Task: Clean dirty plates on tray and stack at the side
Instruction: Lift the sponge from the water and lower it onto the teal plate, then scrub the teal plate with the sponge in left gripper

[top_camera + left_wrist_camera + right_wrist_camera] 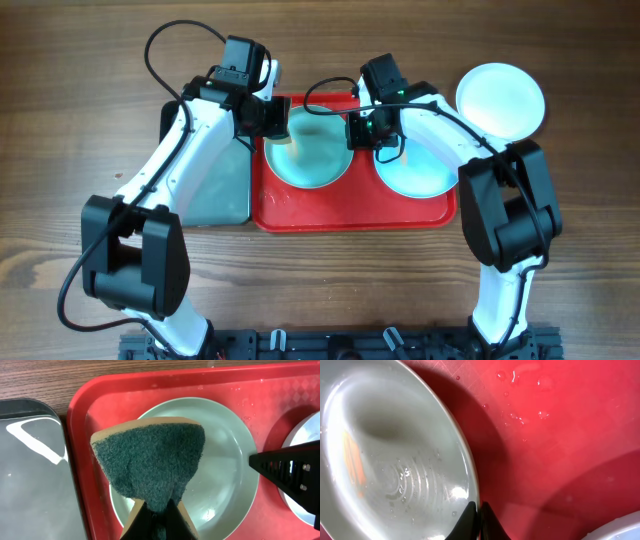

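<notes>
The red tray point(350, 212) holds two pale aqua plates. My left gripper point(278, 125) is shut on a green-faced sponge point(150, 460) and holds it over the left part of the left aqua plate point(312, 160), also in the left wrist view point(225, 475). My right gripper point(355, 130) is shut on that plate's right rim point(385, 460), fingertips point(480, 510) pinching the edge; a shadow lies on the tray beside it. The plate is wet with droplets. The second aqua plate point(415, 170) lies at the tray's right. The white plate point(500, 100) sits on the table beyond the tray's far right corner.
A grey black-rimmed tray point(215, 190) lies against the red tray's left side, also in the left wrist view point(30, 470). Water drops spot the red tray point(530, 380). The wooden table surrounds both trays.
</notes>
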You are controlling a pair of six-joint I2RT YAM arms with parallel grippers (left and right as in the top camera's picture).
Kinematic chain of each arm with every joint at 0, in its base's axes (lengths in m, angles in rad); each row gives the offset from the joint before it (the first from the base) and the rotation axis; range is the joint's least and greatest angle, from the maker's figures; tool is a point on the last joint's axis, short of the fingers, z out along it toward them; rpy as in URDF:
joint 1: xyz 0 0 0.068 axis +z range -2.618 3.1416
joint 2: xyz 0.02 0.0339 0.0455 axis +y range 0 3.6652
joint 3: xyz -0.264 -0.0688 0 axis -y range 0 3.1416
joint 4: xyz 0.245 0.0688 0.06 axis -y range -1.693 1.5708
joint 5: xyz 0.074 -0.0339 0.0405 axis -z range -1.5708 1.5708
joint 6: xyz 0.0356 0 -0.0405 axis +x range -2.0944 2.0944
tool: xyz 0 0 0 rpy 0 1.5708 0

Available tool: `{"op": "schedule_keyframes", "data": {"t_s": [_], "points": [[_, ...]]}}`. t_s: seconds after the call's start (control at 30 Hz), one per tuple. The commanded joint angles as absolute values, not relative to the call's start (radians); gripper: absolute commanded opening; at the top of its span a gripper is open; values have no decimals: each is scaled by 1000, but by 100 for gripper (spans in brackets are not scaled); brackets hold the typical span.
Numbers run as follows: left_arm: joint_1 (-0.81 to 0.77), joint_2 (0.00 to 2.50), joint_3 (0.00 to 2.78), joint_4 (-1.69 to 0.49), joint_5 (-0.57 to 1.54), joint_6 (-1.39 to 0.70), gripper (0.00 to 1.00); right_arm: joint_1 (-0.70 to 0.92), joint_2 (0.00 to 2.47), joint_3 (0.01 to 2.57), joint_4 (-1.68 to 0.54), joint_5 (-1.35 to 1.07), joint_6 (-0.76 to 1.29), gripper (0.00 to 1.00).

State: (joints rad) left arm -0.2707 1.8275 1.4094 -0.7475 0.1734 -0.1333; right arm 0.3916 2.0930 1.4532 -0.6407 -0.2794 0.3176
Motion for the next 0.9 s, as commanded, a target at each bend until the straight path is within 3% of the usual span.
{"op": "schedule_keyframes", "data": {"t_s": [0.0, 0.4, 0.6, 0.87], "points": [[-280, 1835, 1417, -746, 189, -143, 4, 395, 2104, 1445, -635, -266, 326, 4], [-289, 1867, 1332, -702, 182, -270, 4, 395, 2104, 1445, -630, -262, 421, 4], [-307, 1895, 1332, -680, 182, -270, 4, 395, 2104, 1445, -649, -262, 545, 4], [-306, 1895, 1332, -680, 159, -270, 4, 395, 2104, 1445, -659, -255, 549, 4]]}}
